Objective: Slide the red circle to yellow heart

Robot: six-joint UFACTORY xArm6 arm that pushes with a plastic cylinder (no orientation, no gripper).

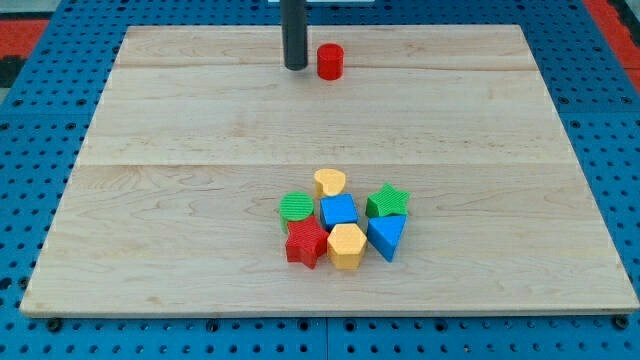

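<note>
The red circle (330, 61) is a small red cylinder near the view's top, a little right of centre. My tip (296, 66) stands just to its left, a small gap apart. The yellow heart (330, 182) lies lower on the board, roughly straight below the red circle, at the top of a cluster of blocks.
The cluster below the heart holds a green circle (296, 207), a blue cube (339, 210), a green star (387, 202), a red star (306, 242), a yellow hexagon (347, 246) and a blue triangle (386, 236). The wooden board (150, 200) lies on a blue pegboard.
</note>
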